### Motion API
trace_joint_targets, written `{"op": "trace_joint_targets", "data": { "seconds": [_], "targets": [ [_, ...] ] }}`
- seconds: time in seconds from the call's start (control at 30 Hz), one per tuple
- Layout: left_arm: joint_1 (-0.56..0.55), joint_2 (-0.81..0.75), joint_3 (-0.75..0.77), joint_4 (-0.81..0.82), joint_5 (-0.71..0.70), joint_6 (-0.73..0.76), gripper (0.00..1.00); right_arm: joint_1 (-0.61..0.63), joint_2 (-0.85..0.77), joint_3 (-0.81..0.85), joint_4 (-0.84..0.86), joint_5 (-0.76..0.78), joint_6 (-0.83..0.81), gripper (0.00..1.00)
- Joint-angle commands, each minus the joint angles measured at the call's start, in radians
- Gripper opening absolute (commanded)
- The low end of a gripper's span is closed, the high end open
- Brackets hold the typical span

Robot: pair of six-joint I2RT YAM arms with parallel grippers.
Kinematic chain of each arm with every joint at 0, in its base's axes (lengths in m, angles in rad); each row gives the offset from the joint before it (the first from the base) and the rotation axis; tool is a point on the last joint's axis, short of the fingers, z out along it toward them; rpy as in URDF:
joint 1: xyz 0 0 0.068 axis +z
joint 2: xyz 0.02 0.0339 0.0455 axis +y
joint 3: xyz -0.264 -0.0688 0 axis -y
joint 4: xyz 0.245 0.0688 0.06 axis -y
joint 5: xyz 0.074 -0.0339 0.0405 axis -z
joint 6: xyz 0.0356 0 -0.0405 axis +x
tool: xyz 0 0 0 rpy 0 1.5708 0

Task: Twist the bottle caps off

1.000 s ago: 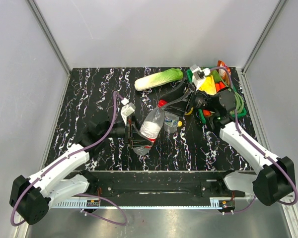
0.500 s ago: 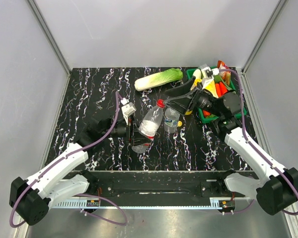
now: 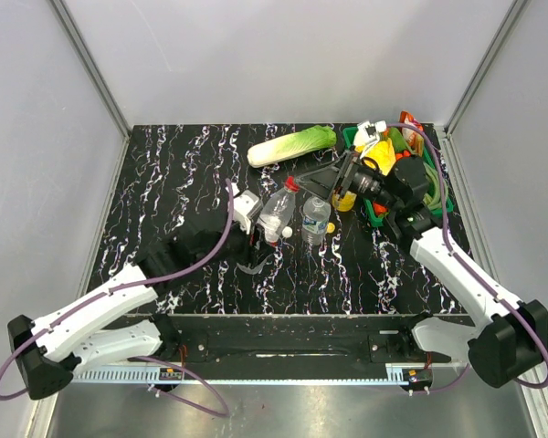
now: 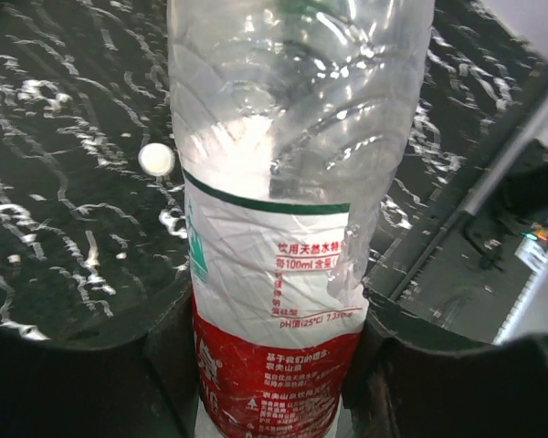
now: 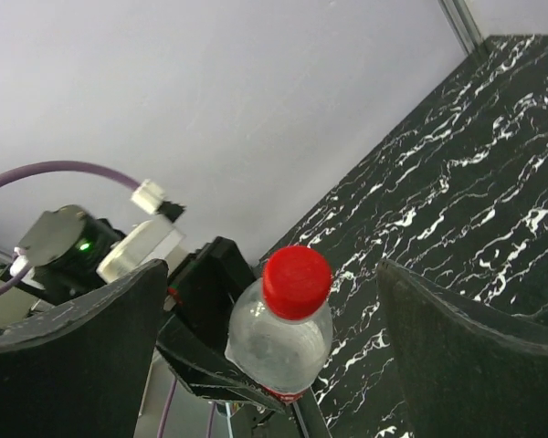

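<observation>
Now the left fingers [image 4: 82,374] are clamped around the lower body of the tilted red-label bottle [image 4: 283,228] over the black marbled surface [image 4: 64,109], while the right fingers [image 5: 73,365] stand apart on either side of its red cap [image 5: 296,280], not touching it.

Napa cabbage [image 3: 292,146] beside green basket [image 3: 348,137]

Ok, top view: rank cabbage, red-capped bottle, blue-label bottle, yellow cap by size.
1. napa cabbage
2. red-capped bottle, close behind, partly hidden in the left gripper
3. blue-label bottle
4. yellow cap
</observation>
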Motion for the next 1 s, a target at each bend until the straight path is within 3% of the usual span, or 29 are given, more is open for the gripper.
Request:
{"op": "trace_joint_targets", "data": {
  "seconds": [0.0,0.37,0.5,0.7,0.97],
  "targets": [
    [-0.111,0.025,0.087,-0.076,-0.414,0.033,0.49,-0.004,0.028,0.054,-0.025,0.002,0.003,1.0],
    [-0.322,0.202,0.241,-0.248,-0.933,-0.016,0.41,-0.004,0.077,0.057,-0.026,-0.013,0.039,1.0],
    [-0.352,0.242,0.273,-0.282,-0.987,-0.019,0.41,-0.004,0.099,0.06,-0.031,-0.019,0.055,0.99],
    [-0.388,0.285,0.298,-0.308,-1.022,-0.016,0.41,-0.004,0.122,0.056,0.02,-0.035,0.101,0.91],
    [-0.423,0.318,0.305,-0.321,-1.065,-0.018,0.41,-0.004,0.128,0.065,0.032,-0.045,0.115,0.68]
  ]
}}
